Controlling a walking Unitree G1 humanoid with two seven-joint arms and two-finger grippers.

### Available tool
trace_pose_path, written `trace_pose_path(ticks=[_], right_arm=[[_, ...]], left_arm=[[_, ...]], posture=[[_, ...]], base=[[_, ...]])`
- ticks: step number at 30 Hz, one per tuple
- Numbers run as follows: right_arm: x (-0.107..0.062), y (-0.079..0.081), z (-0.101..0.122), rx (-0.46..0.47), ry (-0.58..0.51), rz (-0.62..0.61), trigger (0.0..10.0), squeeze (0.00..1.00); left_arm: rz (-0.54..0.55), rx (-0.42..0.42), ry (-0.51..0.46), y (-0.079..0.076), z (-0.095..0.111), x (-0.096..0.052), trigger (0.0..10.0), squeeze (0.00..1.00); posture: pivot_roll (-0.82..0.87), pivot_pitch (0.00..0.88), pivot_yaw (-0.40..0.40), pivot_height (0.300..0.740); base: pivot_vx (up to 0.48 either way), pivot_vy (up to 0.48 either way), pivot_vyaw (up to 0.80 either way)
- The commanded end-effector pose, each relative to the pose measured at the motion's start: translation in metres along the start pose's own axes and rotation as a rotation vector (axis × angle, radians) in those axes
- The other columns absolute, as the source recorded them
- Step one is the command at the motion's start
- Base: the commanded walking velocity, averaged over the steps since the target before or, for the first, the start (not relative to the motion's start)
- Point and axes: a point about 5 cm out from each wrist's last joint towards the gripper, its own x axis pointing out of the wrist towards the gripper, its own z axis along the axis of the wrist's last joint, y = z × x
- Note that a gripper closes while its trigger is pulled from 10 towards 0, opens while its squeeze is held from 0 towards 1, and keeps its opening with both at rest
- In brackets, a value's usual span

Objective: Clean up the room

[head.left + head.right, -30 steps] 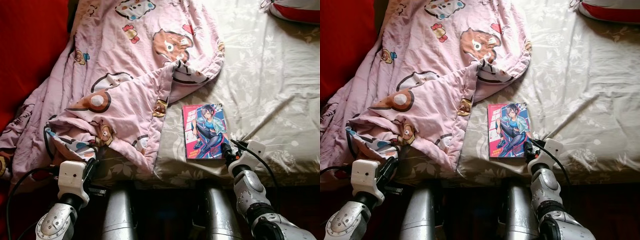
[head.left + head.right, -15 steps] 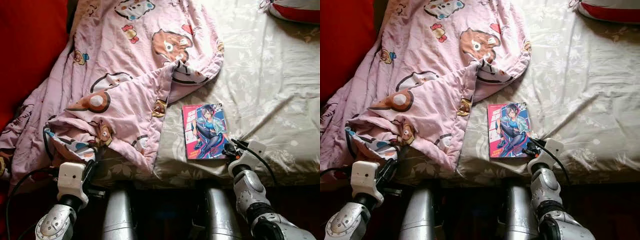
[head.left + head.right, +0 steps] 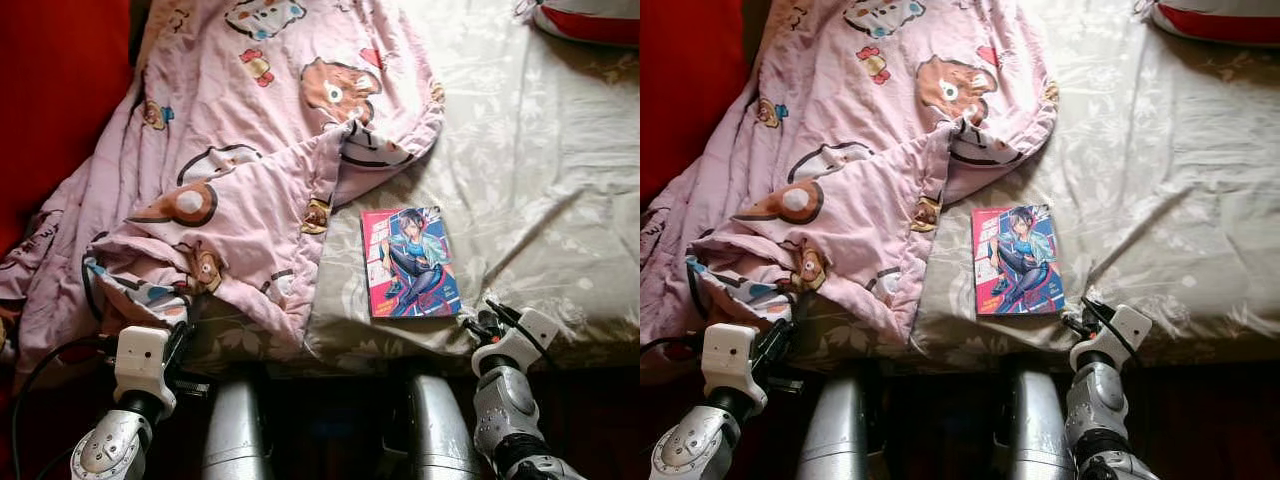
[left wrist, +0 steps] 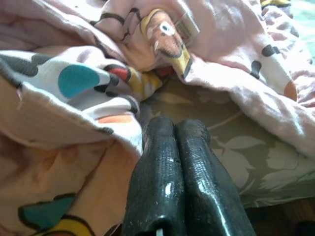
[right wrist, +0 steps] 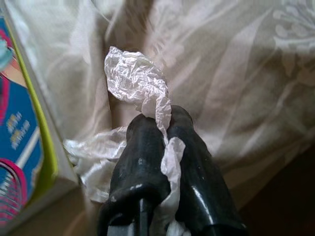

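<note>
Right gripper (image 5: 165,142) pinches a crumpled white wrapper (image 5: 140,83) at the bed's near edge.
Its fingers are clamped on the wrapper just beside the comic book (image 3: 412,262) on the beige sheet (image 3: 540,180). Left gripper (image 4: 177,142), fingers pressed together, sits against the pink blanket (image 3: 250,150).

Head cameras — high, facing steeply down; both take in the bed (image 3: 540,180), quilt (image 3: 260,150) and book (image 3: 412,262). Left wrist camera — close on the quilt's folds at the bed edge. Right wrist camera — close on sheet beside the book.
</note>
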Motion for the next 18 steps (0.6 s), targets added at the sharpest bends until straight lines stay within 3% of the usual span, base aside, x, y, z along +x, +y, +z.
trace_pose_path(ticks=[1, 5, 10, 11, 12, 13, 17, 18], right_arm=[[-0.003, 0.000, -0.001, 0.010, -0.031, 0.007, 0.0, 0.00], [-0.002, 0.019, 0.016, -0.048, -0.162, 0.093, 0.0, 0.00], [-0.006, 0.024, 0.024, -0.120, -0.222, 0.130, 0.0, 0.00], [-0.007, 0.024, 0.023, -0.136, -0.224, 0.142, 3.3, 0.00], [-0.008, 0.024, 0.023, -0.145, -0.223, 0.150, 3.3, 0.00], [-0.010, 0.023, 0.023, -0.179, -0.226, 0.171, 10.0, 0.00], [-0.015, 0.019, 0.022, -0.234, -0.220, 0.203, 10.0, 0.00], [-0.018, 0.007, 0.020, -0.286, -0.192, 0.199, 10.0, 0.00]], left_arm=[[0.013, 0.005, 0.033, 0.003, -0.008, -0.005, 10.0, 0.00], [0.014, 0.005, 0.032, 0.004, -0.009, -0.004, 10.0, 0.00], [0.028, 0.000, 0.041, 0.005, -0.015, -0.002, 10.0, 0.00], [0.046, -0.012, 0.047, 0.007, -0.018, -0.001, 10.0, 0.00], [0.059, -0.021, 0.051, 0.008, -0.020, -0.001, 10.0, 0.00], [0.079, -0.036, 0.064, 0.010, -0.025, -0.001, 10.0, 0.00], [0.110, -0.067, 0.092, 0.013, -0.035, -0.001, 10.0, 0.00], [0.129, -0.083, 0.119, 0.015, -0.044, -0.001, 10.0, 0.00]], posture=[[0.22, 0.307, 0.000, 0.573], [0.21, 0.293, -0.003, 0.573], [0.20, 0.276, -0.008, 0.573], [0.19, 0.266, -0.013, 0.573], [0.18, 0.264, -0.013, 0.573], [0.18, 0.261, -0.015, 0.573], [0.17, 0.249, -0.022, 0.573], [0.15, 0.228, -0.035, 0.578]], base=[[0.000, 0.000, 0.00], [0.000, 0.000, 0.00], [0.000, 0.000, 0.00], [0.000, 0.000, 0.00], [0.000, 0.000, 0.00], [0.000, 0.000, 0.00], [0.000, 0.000, 0.00], [0.000, 0.000, 0.00]])
